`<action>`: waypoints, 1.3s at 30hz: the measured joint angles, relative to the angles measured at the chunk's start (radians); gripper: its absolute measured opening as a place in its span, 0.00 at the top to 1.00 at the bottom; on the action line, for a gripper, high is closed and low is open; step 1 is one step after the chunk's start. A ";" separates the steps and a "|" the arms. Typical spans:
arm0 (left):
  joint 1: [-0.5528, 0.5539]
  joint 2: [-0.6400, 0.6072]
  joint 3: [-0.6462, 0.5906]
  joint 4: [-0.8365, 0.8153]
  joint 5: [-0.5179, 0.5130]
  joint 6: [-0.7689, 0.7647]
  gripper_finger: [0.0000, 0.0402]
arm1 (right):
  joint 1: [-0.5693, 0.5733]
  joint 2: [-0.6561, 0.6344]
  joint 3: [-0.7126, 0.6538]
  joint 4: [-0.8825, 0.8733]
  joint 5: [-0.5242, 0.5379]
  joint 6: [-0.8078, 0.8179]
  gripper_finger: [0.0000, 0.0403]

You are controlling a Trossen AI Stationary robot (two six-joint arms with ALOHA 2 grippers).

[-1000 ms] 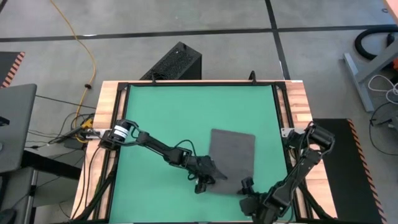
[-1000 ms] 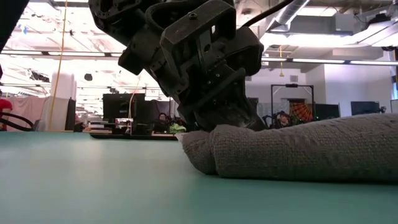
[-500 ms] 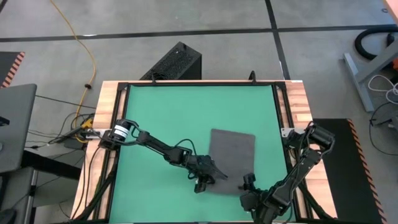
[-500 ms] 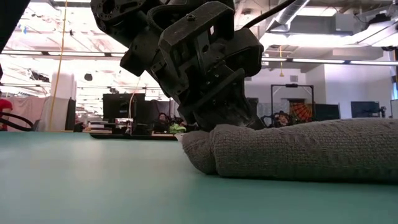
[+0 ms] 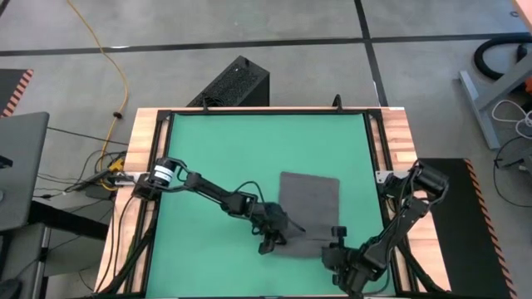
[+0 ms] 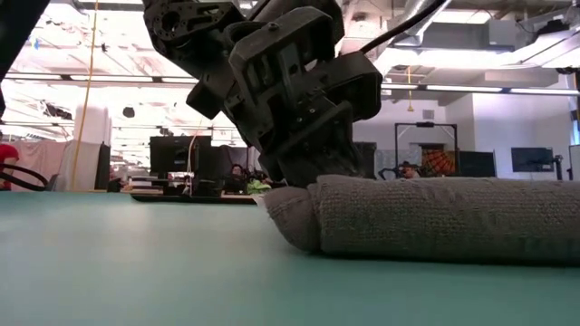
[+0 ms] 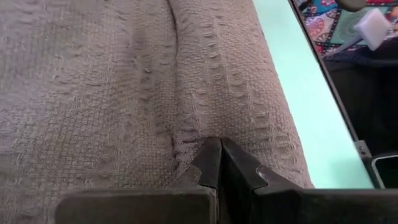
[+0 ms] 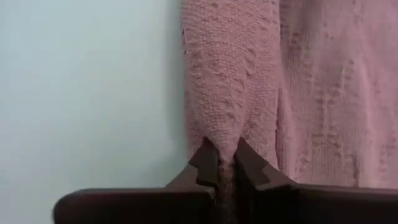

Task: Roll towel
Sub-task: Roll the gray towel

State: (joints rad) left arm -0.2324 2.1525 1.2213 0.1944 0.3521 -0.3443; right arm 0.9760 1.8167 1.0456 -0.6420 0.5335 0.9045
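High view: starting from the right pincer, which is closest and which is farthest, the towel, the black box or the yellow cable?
From the right pincer, at the mat's near right:
1. The towel: pinched at its near edge by this pincer.
2. The black box: on the floor past the table's far edge.
3. The yellow cable: farther still, on the floor toward the far left.

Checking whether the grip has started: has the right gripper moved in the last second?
Yes. In the high view the right gripper has advanced onto the towel edge, away from the table's near edge.
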 joint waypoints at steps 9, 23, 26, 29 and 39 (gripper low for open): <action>-0.020 -0.001 0.000 -0.002 0.125 -0.081 1.00 | 0.011 -0.169 -0.117 0.157 -0.209 0.171 0.92; -0.066 -0.072 -0.007 -0.097 0.115 -0.103 1.00 | 0.002 -0.335 -0.578 0.777 -0.248 0.552 0.92; -0.068 -0.132 -0.007 -0.156 0.037 -0.070 1.00 | -0.022 -0.336 -0.579 0.799 -0.297 0.506 0.92; -0.083 -0.188 -0.002 -0.145 -0.047 -0.049 1.00 | -0.048 -0.335 -0.581 0.812 -0.339 0.473 0.92; -0.207 -0.189 0.000 0.251 -0.389 0.131 1.00 | -0.140 -0.334 -0.580 0.816 -0.406 0.373 0.91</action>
State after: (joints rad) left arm -0.4396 1.9639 1.2213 0.4449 -0.0372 -0.2135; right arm 0.8358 1.4822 0.4656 0.1737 0.1280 1.2779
